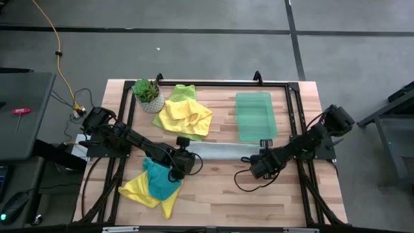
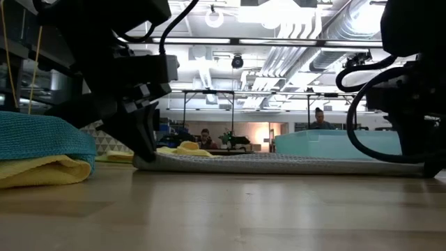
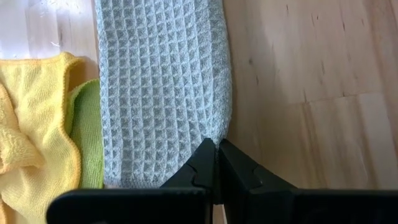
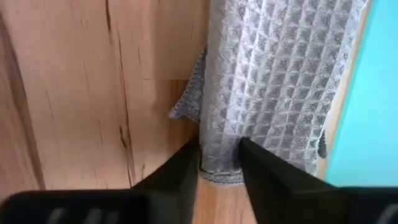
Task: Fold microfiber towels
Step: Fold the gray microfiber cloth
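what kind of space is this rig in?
Likely a robotics lab or open workshop: exposed ceiling ducts overhead, people at desks behind the wooden table, and bare concrete floor around it.

Both arms are dark, almost black, built from chunky jointed segments. The left arm [image 1: 139, 144] and the right arm [image 1: 304, 144] each trail looping black cables, which the low view shows curving in arcs beside the housings. The left gripper [image 3: 217, 163] has two matte black fingers with stepped, notched inner edges, mounted on a flat black crossbar. The right gripper [image 4: 219, 167] has similar angular black fingers, seemingly plain plastic, though any screws or markings are too dim to make out.
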### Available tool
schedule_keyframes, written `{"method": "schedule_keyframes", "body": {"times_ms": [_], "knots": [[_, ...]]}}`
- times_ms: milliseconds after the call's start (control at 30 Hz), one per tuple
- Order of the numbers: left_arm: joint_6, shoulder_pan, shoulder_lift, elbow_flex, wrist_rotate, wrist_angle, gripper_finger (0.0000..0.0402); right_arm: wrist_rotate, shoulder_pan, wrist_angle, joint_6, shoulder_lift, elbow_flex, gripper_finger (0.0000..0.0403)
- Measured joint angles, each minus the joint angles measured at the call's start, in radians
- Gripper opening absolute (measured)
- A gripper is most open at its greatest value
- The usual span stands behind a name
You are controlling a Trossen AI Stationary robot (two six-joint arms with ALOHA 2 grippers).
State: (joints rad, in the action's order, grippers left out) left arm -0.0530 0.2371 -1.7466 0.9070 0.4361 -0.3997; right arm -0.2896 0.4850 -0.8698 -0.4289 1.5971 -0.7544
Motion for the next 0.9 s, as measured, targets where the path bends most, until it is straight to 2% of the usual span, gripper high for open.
{"method": "schedule_keyframes", "body": {"times_ms": [100, 133, 300, 600, 767, 900], "knots": [[-0.013, 0.0, 0.0, 0.001, -0.01, 0.003, 0.0001, -0.055, -0.004, -0.035, -0.034, 0.005, 0.008, 0.0026], [-0.014, 0.0, 0.001, 0.001, -0.012, 0.0, 0.0001, -0.066, -0.003, -0.035, -0.053, 0.003, 0.006, 0.0014], [-0.021, 0.0, 0.001, 0.016, -0.005, -0.049, 0.0001, -0.119, 0.002, -0.123, -0.133, 0.002, -0.03, 0.0013], [-0.034, 0.002, 0.001, 0.078, -0.003, -0.096, 0.0, -0.221, 0.01, -0.356, -0.151, 0.0, -0.219, 0.0002], [-0.057, 0.014, 0.001, 0.097, 0.102, -0.133, 0.0, -0.366, 0.039, -0.506, -0.24, 0.0, -0.336, 0.0001], [-0.09, 0.026, 0.001, 0.113, 0.129, -0.189, 0.0, -0.372, 0.068, -0.524, -0.273, 0.001, -0.361, 0.0001]]}}
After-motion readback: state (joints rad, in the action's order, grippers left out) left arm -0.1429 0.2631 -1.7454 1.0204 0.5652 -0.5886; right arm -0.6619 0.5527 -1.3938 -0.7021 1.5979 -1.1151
